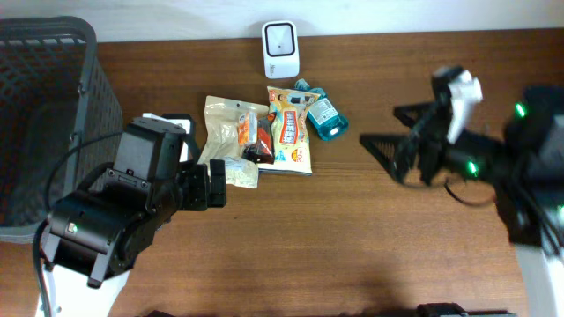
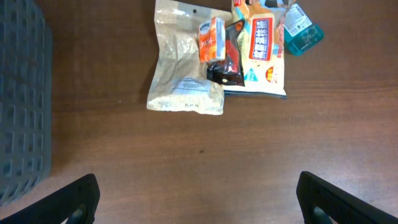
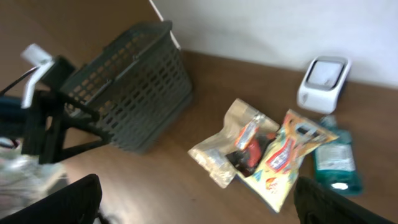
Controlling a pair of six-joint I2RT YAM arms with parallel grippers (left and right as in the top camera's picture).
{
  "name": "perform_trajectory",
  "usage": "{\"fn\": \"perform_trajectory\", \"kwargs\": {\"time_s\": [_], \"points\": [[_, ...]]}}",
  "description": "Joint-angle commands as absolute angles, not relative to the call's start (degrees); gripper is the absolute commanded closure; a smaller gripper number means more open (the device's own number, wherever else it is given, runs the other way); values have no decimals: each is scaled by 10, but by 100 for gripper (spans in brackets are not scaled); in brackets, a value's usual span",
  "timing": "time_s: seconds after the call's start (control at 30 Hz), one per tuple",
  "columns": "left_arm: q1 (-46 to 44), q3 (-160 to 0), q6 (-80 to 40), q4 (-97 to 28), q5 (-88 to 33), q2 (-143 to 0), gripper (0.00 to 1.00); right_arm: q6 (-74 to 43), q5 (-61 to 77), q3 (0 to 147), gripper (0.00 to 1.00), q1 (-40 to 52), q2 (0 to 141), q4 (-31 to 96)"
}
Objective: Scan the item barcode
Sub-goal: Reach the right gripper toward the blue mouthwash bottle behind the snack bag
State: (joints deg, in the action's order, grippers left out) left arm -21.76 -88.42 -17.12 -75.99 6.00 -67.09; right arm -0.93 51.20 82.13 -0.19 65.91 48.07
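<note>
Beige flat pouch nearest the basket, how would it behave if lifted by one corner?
The beige flat plastic pouch probably sags, since it lies thin and wrinkled. It looks light. The small orange packet lying across its edge would likely slide off.

Wood-grain table; glossy plastic pouches; matt plastic basket.
</note>
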Motion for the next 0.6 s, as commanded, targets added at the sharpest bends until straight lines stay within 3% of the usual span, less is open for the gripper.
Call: {"fn": "perform_trajectory", "kwargs": {"time_s": [0.0, 0.13, 0.3, 0.57], "points": [[-220, -884, -175, -759, 58, -672, 1, -39, 518, 828, 2, 33, 754, 490], [-220, -884, -175, -759, 58, -672, 1, -43, 385, 828, 2, 119, 880, 499], [-220, -884, -175, -759, 58, -672, 1, -138, 240, 828, 2, 192, 1020, 445], [-220, -884, -175, -759, 58, -672, 1, -140, 235, 828, 2, 196, 1076, 357]]}}
